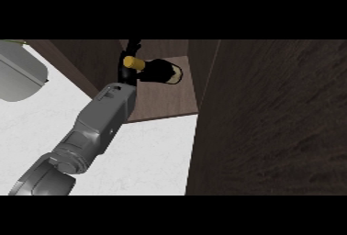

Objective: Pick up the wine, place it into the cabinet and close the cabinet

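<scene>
The wine bottle (pixel 160 71) is dark with a yellow cap and a pale label at its far end. It lies tilted on its side inside the open wooden cabinet (pixel 163 103), above the shelf floor. My left hand (pixel 126 69) has reached into the cabinet, with its grey forearm running up from the lower left. Its fingers curl against the bottle's neck right at the yellow cap, and part of the neck is hidden behind them. The right hand shows nowhere.
The open cabinet door (pixel 271 119), a large dark wood panel, fills the right side close to my view. A pale grey rounded object (pixel 17 73) sits at the upper left on the white counter (pixel 149 156).
</scene>
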You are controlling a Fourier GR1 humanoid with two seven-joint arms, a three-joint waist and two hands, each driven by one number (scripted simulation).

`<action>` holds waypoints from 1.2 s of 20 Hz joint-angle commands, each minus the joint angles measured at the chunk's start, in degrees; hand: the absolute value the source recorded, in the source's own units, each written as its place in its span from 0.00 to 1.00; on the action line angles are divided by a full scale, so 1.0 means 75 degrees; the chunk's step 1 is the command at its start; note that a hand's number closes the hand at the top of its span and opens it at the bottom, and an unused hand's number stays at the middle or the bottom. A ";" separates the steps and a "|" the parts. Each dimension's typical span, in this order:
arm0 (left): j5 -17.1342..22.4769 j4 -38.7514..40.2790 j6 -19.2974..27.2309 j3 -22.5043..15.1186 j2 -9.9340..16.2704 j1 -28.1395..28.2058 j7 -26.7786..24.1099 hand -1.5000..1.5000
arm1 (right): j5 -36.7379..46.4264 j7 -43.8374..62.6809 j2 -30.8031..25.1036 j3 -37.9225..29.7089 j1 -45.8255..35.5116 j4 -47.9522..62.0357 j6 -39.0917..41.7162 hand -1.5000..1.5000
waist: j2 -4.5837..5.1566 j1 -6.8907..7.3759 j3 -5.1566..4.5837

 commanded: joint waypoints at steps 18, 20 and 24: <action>0.0631 -0.0703 -0.2869 0.0789 -0.0212 -0.0422 -0.0525 0.00 | -0.0073 0.0384 -0.0444 0.0044 0.0703 -0.1443 -0.0080 0.00 | -0.0216 0.0485 0.0008; 0.0548 -0.0665 -0.2925 0.0750 -0.0192 -0.0441 -0.0531 0.00 | -0.0472 0.0286 -0.0549 -0.0459 0.0803 -0.1411 -0.0048 0.00 | -0.0200 0.0513 0.0020; 0.0632 -0.0884 -0.2860 0.0859 -0.0362 -0.0477 -0.0330 0.00 | -0.0177 0.0234 -0.0512 -0.0214 0.1124 -0.1395 -0.0236 0.00 | -0.0290 0.0689 0.0019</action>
